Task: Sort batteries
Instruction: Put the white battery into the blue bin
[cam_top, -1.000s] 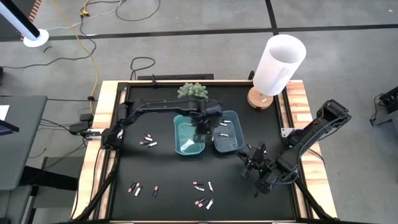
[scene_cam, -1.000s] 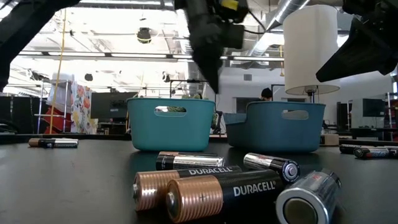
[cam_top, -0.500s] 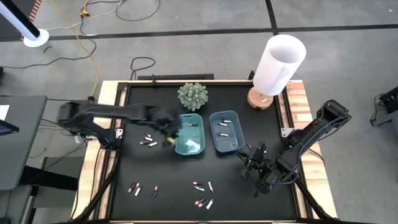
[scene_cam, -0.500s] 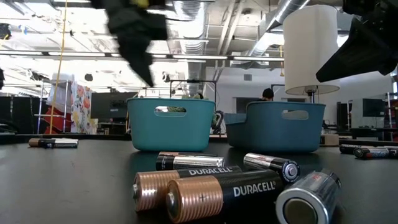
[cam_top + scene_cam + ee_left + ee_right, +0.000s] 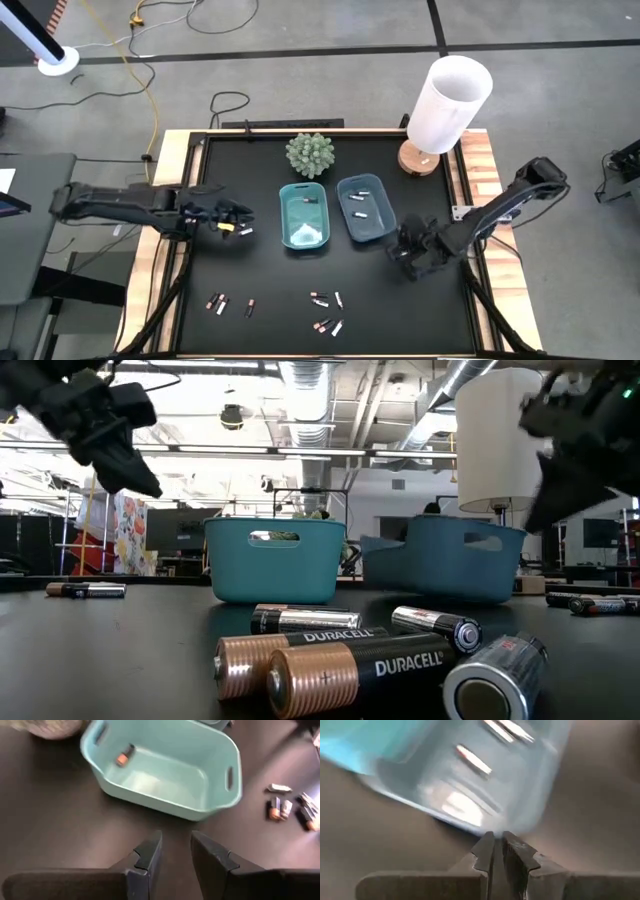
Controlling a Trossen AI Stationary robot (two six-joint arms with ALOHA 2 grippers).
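Note:
Two teal trays stand side by side mid-table, the left tray [image 5: 305,222] and the right tray [image 5: 366,212]. The left one holds a dark battery [image 5: 125,755], the right one three silvery batteries [image 5: 359,205]. More batteries lie loose on the black table: a group [image 5: 244,231] at the left and several [image 5: 326,311] near the front edge. My left gripper [image 5: 175,845] hovers open with nothing between its fingers, just left of the left tray and over that group [image 5: 240,217]. My right gripper [image 5: 496,837] is shut at the right tray's near right corner [image 5: 402,250]. My right gripper's shut fingertips [image 5: 487,840] stand against the lower wall of the right tray [image 5: 470,822] at its near right corner, slanting down from the table's right side. The tray sits slightly askew on the table. Nothing shows between the fingers.
A green plant [image 5: 310,153] stands behind the left tray, and a white-shaded lamp on a wooden foot [image 5: 445,105] stands at the far right corner. Wooden rails [image 5: 170,180] border the table. Bare black table lies between the trays and the front batteries.
My left gripper has swung from above the left tray toward the table's left edge and sunk a little, and it now hovers over the left group of batteries. My right gripper has moved toward the right tray and turned. That tray has shifted and sits slightly turned.

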